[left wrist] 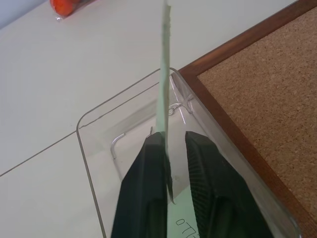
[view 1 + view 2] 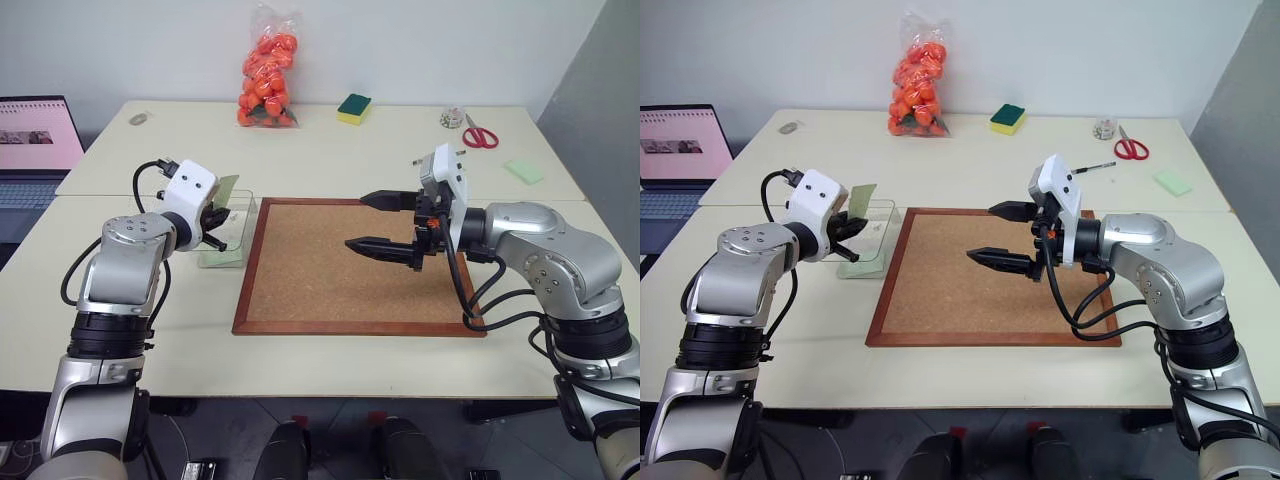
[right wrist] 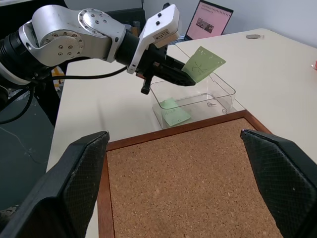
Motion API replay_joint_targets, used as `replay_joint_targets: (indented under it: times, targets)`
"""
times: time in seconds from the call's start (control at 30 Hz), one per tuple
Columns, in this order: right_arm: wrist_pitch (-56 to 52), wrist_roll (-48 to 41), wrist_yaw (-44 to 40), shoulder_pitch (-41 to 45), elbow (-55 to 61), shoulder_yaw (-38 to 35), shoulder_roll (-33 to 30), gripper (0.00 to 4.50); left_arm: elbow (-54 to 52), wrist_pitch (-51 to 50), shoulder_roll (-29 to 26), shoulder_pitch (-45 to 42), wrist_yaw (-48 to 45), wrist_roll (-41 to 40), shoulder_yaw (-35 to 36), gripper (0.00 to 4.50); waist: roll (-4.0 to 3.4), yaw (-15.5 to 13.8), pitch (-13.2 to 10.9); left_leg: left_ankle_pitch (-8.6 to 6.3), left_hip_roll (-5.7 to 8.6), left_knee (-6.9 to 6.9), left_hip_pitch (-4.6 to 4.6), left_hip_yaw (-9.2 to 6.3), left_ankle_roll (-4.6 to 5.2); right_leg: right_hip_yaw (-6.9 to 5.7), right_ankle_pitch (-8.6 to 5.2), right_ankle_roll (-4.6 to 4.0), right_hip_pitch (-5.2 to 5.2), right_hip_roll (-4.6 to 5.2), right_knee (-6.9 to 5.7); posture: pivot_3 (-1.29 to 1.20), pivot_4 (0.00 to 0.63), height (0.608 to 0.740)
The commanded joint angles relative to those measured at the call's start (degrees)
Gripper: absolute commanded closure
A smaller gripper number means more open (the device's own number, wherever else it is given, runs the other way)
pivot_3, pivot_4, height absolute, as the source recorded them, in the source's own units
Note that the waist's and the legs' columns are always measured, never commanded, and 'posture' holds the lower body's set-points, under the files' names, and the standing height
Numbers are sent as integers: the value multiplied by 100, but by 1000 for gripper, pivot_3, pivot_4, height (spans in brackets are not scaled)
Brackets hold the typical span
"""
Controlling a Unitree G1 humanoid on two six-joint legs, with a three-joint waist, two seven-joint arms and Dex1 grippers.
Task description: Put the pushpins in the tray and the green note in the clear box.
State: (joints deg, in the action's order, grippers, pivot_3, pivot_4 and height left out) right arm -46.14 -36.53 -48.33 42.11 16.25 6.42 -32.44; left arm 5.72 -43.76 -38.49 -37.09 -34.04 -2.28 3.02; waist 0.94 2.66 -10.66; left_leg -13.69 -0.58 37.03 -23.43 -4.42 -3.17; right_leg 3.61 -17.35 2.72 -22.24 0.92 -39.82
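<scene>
Note (image 3: 204,63) sits between the left gripper's (image 3: 184,75) fingers, standing edge-up over the clear box (image 3: 225,89), beside the cork board (image 2: 340,265). In the left wrist view the fingers stand a little apart, the paper leaning on one; whether it is pinched or freed is unclear. To finish well, part the fingers above the box's middle and let the slip fall flat. The right gripper (image 2: 385,222) hangs wide and empty above the board. The right wrist view shows a second green slip (image 3: 173,113) already lying inside the box.
</scene>
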Motion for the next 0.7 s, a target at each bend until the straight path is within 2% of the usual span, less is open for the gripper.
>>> replay_joint_targets:
  times: [0.03,0.07,0.23,0.33,0.47,0.57,0.7]
  targets:
    - [22,-42,77,-5,282,-153,16,0,33,-265,35,-245,212,-209,392,2891,0,1,0,0,0,0,0,0,0,0,0,0,0,0,0,0,150,740]
    - [-1,-58,99,-17,299,-173,12,0,17,-352,47,-256,243,-265,447,2568,1,4,0,0,0,0,0,0,0,-1,0,0,0,0,0,0,150,740]
    - [-90,-104,133,-68,359,-219,-47,0,-165,-632,84,-248,429,-437,625,1588,1,5,0,0,0,0,0,-1,0,0,0,0,-1,0,-1,0,150,740]
    - [-119,-122,126,-68,364,-240,-77,0,-267,-980,232,-286,620,-666,896,1141,1,5,0,0,0,0,0,-1,0,0,0,0,-1,2,-1,0,150,740]
    - [-147,-120,112,-43,338,-253,-99,0,-349,-1524,540,-382,938,-1011,1370,221,1,3,0,0,0,0,0,-1,0,0,0,0,0,3,-1,0,150,740]
    - [-158,-113,111,-35,330,-248,-102,0,-486,-1553,489,-322,936,-1023,1217,95,1,6,0,0,0,1,0,-1,0,-1,0,0,0,3,-2,0,150,740]
    - [-176,-121,126,-28,341,-252,-91,0,-582,-879,-79,-42,597,-624,441,95,1,18,-1,0,0,-2,0,0,-1,1,0,0,-1,3,-1,0,150,740]
